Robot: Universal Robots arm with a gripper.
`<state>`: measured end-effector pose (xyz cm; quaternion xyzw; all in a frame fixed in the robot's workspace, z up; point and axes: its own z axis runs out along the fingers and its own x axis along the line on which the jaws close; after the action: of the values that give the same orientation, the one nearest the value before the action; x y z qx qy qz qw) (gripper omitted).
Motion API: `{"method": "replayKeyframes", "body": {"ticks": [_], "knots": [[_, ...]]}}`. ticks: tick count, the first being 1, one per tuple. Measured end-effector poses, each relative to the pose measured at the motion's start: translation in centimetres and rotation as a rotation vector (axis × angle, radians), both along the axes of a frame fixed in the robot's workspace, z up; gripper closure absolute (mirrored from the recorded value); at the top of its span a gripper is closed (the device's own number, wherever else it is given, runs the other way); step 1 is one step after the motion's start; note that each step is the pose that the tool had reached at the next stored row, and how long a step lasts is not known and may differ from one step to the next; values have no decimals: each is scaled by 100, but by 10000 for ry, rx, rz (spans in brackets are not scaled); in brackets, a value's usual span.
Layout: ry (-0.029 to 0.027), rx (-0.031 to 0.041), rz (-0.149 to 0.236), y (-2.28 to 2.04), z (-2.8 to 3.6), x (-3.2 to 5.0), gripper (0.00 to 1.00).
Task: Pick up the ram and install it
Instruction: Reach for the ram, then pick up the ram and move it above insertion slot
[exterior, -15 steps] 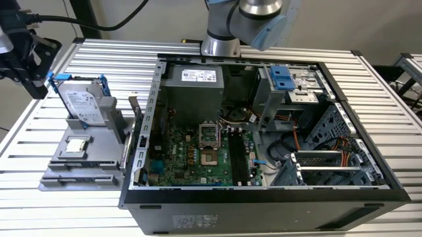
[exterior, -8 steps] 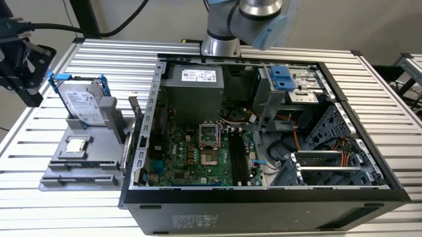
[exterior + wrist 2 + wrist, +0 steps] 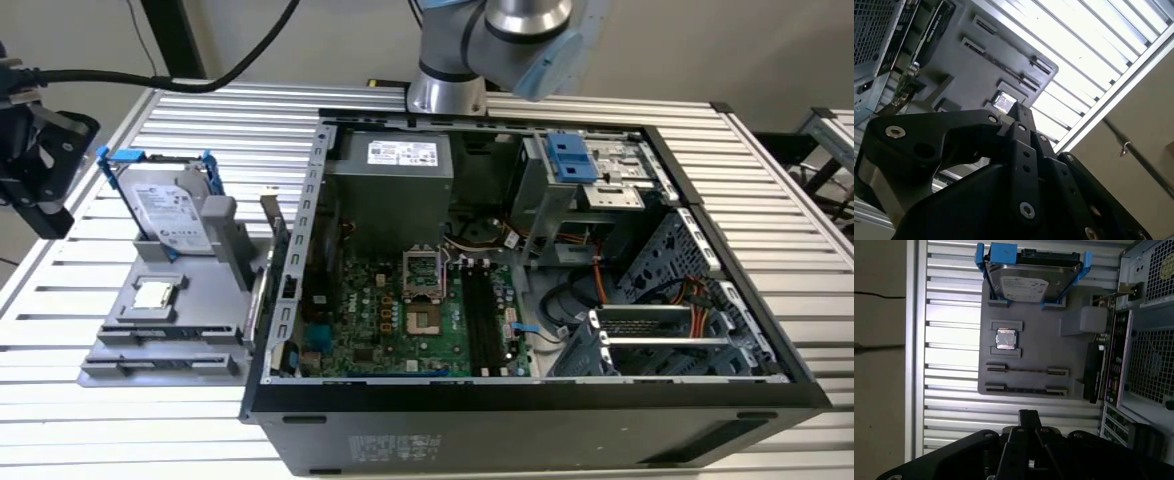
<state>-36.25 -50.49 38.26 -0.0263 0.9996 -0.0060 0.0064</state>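
The PC case point(image 3: 534, 400) lies open on the slatted counter point(image 3: 781, 190), seen from the exterior view. The arm point(image 3: 467, 50) stands at 12 o'clock behind it. At 9 o'clock of the case, just beside its wall, sits a grey tray point(image 3: 187, 300) w/ the parts.

On the tray the hard drive point(image 3: 167, 210) in its blue bracket leans at the 12 o'clock end. A small CPU chip point(image 3: 154, 293) lies flat near the middle. The two long holders are at the 6 o'clock end.

In the first wrist view the ram point(image 3: 1027, 370) is a thin brownish line standing on edge in the holder nearer to the chip point(image 3: 1006, 339). It is seen edge-on, so I cannot make out its chips. The other holder, approx. parallel beside it, looks dark. The drive point(image 3: 1029, 285) is on the far side of the chip from the ram.

Inside the case the motherboard point(image 3: 374, 320) lies flat, w/ its long black slots point(image 3: 483, 320) at 3 o'clock of the socket. I see no stick standing in them.

The pincer point(image 3: 1028, 415) is over the bare slats just off the tray's holder end, apart from the ram. Its fingers lie together w/ no gap between them that I can see, and it grips nothing. The second wrist view shows the same pincer point(image 3: 1016, 112) — black links meeting at the tip, w/ the chip point(image 3: 1004, 102) just past it.
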Motion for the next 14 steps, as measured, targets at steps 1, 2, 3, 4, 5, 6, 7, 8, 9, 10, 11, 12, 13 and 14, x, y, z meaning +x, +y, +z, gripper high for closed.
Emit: {"method": "replayKeyframes", "body": {"ticks": [1,2,3,4,5,6,7,8,9,10,11,12,13,14], "knots": [[0,0,0,-20,0,0,100],[1,-1,-2,-31,0,0,100],[1,-1,-14,-37,-1,-1,100],[0,0,-30,-38,-1,-1,100],[0,-1,-34,-38,-1,-1,100],[0,0,-37,-38,-1,-1,100],[0,0,-119,-39,-1,-1,100],[0,0,-205,-39,-2,-1,100],[0,0,-208,-39,-1,-1,100],[-1,0,-211,-39,-2,-1,100],[-1,1,-214,-39,-2,-1,100],[-1,1,-218,-39,-2,-1,100],[-1,1,-221,-39,-2,-1,100],[-1,1,-224,-39,-2,-1,100]]}}
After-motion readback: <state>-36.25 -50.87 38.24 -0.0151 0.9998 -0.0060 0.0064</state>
